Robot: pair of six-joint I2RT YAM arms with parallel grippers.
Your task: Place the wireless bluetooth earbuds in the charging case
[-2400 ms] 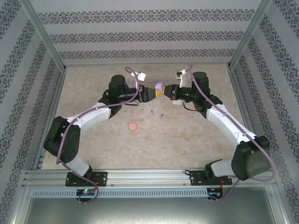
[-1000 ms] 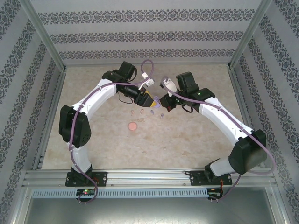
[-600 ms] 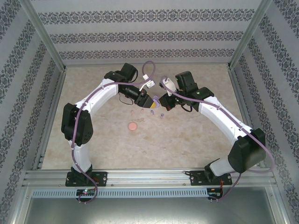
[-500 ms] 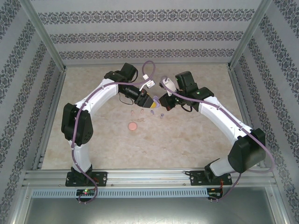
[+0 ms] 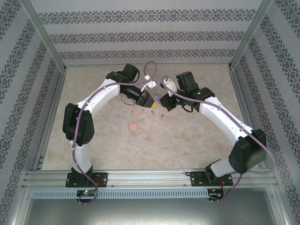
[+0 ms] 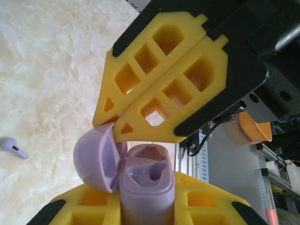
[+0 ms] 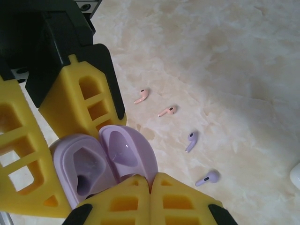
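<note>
- Since the earliest frame both arms had swung inward, bringing the small lilac plastic charging case point(image 6: 143, 187) down nearer the buds.
- The left gripper point(image 6: 145, 199) was clamped on the case body. The right gripper point(image 7: 150, 180), its fingers pressed together, touched the open lid.
- Risk: a push from the right tips could twist the case or snap the lid shut.
- The tiny stemmed purple plastic earbuds point(image 7: 191, 139) and the pink pair point(image 7: 168, 111) lay loose beneath the case, with no gripper free.

The case point(image 6: 140, 187) is smooth lilac plastic with a soft gloss, highlights showing in its lid hollow. The yellow fingers point(image 6: 190, 23) look like matt plastic on black plastic backing. The buds point(image 7: 191, 140) are glossy plastic. The table point(image 7: 225, 70) is a smooth, marble-look sheet, and the frame point(image 5: 150, 179) is brushed metal
</note>
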